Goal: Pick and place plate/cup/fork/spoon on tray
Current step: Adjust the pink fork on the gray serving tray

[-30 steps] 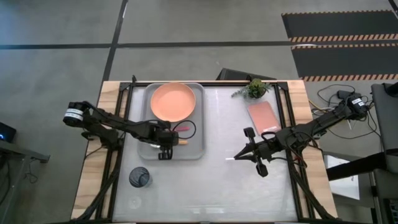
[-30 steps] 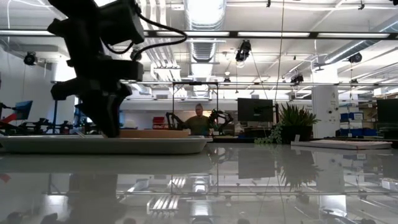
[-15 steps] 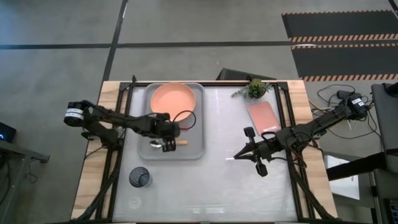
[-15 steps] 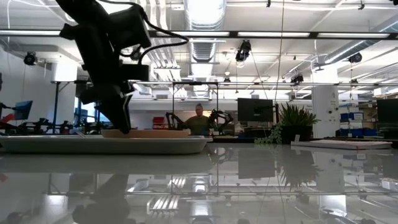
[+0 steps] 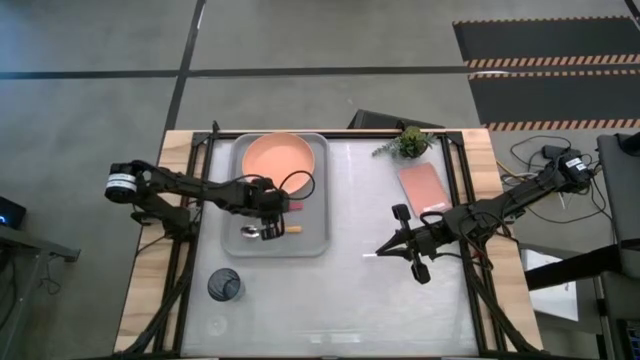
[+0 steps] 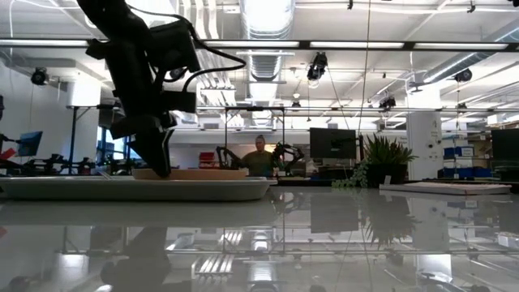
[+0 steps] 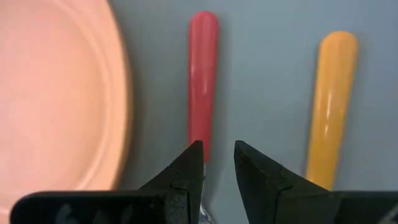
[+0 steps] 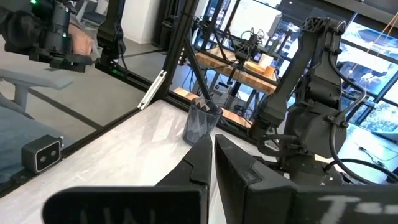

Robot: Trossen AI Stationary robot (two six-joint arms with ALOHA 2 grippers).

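Observation:
The light-grey tray (image 5: 315,235) lies at the far left of the table. On it lie the salmon-orange plate (image 5: 277,162), the fork (image 5: 296,207) with its pink-red handle (image 7: 203,74), and the spoon (image 5: 288,229) with its orange-yellow handle (image 7: 329,106). My left gripper (image 5: 272,215) hangs over the tray, fingers pointing down. They stand slightly apart (image 7: 219,155) above the fork handle's tine end, holding nothing. The dark cup (image 5: 224,285) stands on the table near the tray's near left corner. My right gripper (image 5: 381,252) waits, shut and empty, right of the tray.
A pink rectangular slab (image 5: 422,187) and a small green plant (image 5: 410,142) sit at the far right. The tray's raised rim (image 6: 138,188) and the plate (image 6: 195,173) show low in the low view, below my left gripper (image 6: 160,166).
My left gripper has moved from over the spoon toward the table's far edge and now hangs over the fork. The spoon and fork have stayed where they lay on the tray.

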